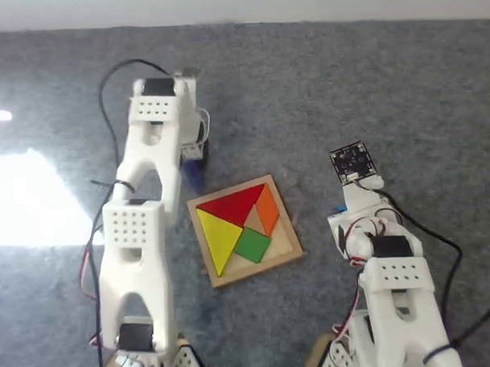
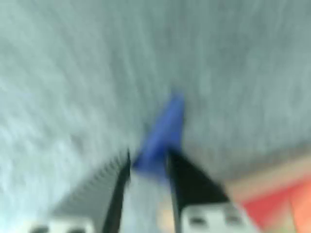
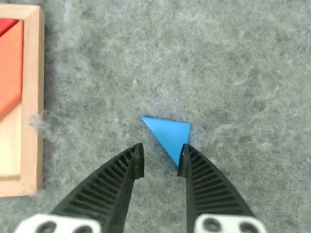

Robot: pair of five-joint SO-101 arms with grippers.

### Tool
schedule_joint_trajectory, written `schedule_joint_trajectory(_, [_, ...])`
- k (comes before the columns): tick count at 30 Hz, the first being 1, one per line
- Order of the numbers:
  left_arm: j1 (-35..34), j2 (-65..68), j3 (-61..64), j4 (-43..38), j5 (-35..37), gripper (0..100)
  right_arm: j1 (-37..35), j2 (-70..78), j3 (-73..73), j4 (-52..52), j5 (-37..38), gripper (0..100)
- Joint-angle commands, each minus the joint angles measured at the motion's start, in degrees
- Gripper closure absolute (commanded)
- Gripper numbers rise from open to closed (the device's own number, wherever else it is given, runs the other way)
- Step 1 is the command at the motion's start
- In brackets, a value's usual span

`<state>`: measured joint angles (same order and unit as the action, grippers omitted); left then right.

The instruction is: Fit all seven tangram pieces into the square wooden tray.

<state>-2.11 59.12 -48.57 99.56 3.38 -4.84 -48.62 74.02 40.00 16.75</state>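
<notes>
The left pincer (image 2: 148, 160) is clamped on a dark blue piece (image 2: 163, 128) (too blurred to tell its shape), just off a corner of the square wooden tray (image 2: 272, 177). The right pincer (image 3: 162, 150) stands apart, its fingers either side of one tip of a light blue triangle (image 3: 170, 132). That triangle lies flat on the grey desk (image 3: 233, 58), near the tray's side wall but not touching it. Inside the tray sit a red triangle (image 1: 230, 206), a yellow triangle (image 1: 217, 241), a green square (image 1: 253, 244) and an orange piece (image 1: 268, 208).

High view overhead on table (image 1: 386, 82); 2 wrist views close, sharing tray (image 3: 33, 97) edge.
</notes>
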Motion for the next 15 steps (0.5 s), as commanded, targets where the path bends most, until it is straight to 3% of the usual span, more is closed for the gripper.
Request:
schedule_joint_trajectory(1, [0.0,-1.76,2.07,1.14,0.44,99,-0.31,-1.71,-0.35,-0.66,0.7,86.3])
schedule_joint_trajectory(8, [2.55,-13.98,12.44,1.05,-0.79,99,-0.31,-1.71,-0.35,-0.66,0.7,86.3])
schedule_joint_trajectory(15, [3.43,-13.71,15.34,0.79,-2.73,99,-0.31,-1.71,-0.35,-0.66,0.7,86.3])
